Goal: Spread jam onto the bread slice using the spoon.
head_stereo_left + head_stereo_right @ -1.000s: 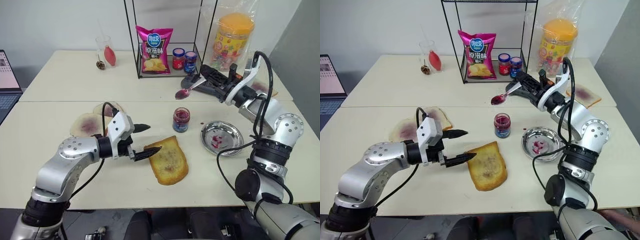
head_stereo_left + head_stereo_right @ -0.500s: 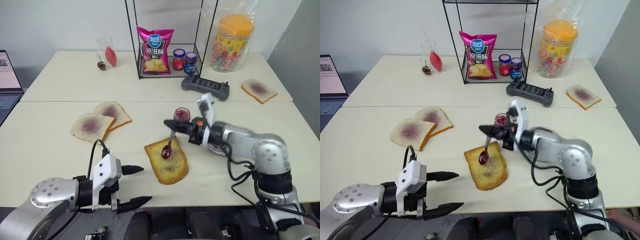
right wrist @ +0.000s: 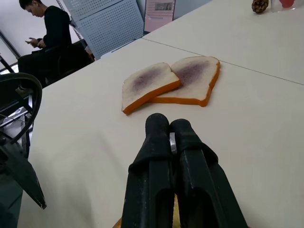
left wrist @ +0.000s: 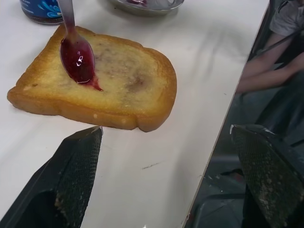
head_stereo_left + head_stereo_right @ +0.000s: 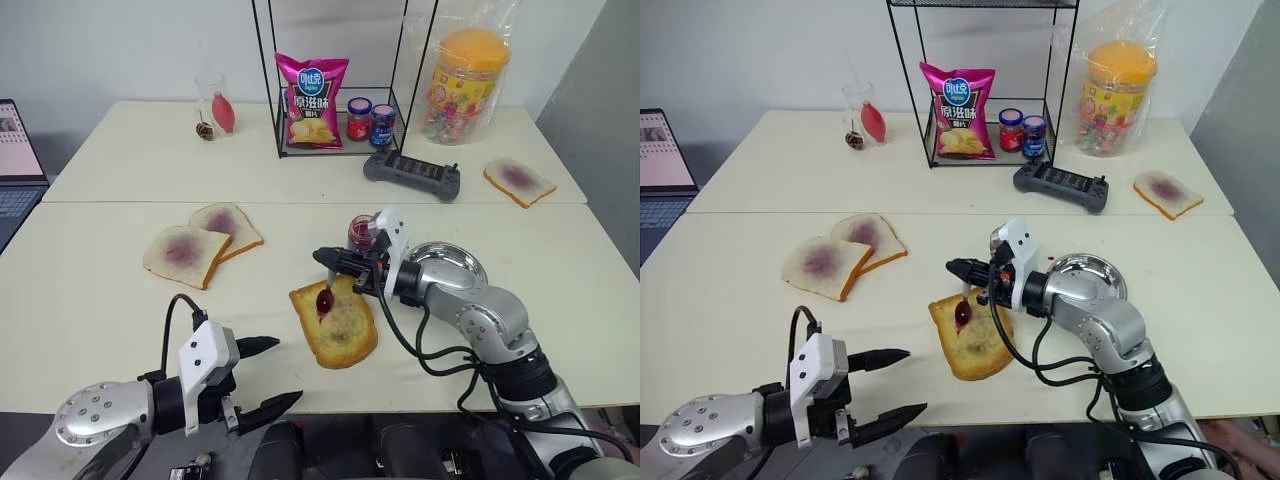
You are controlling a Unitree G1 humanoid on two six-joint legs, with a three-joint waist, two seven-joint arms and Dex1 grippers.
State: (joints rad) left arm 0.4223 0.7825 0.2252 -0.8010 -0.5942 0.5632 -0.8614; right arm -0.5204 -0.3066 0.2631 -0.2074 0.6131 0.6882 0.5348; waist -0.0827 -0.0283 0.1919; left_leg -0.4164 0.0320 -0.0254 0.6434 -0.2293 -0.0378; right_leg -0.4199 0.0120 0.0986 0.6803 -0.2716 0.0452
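1. Cream tabletops [image 5: 100,290] fill the head camera's scene, with a black wire rack [image 5: 330,75] at the back holding a pink chip bag [image 5: 310,88] and two lidded jars [image 5: 368,122]. A black controller [image 5: 412,174] lies in front of the rack, and a lone pale slice [image 5: 518,181] lies beside it. Two more pale slices with purple spots [image 5: 200,240] lie on the table's left side, beyond the left gripper.

2. From the same head views, the right gripper [image 5: 328,258] has its black fingers pressed together on the spoon [image 5: 326,292], whose handle hangs down from the fingertips. The jam-loaded bowl rests on the bread slice [image 5: 334,322], directly below those fingertips. The jar of jam [image 5: 361,232] stands just behind the right gripper, next to a round metal dish [image 5: 452,268].

3. The left gripper [image 5: 268,372] hangs at the near table edge with its two fingers spread wide and nothing between them; the bread slice lies just beyond its fingertips.

4. The left wrist view shows both textured finger pads [image 4: 78,173] far apart, with the toasted slice lying ahead of them and the spoon bowl leaving a red smear on its surface.

5. The right wrist view shows its fingers [image 3: 159,156] shut tight on a sliver of silver handle, with the two pale slices ahead of the tips. A seated person in black [image 3: 47,28] is beyond the table.
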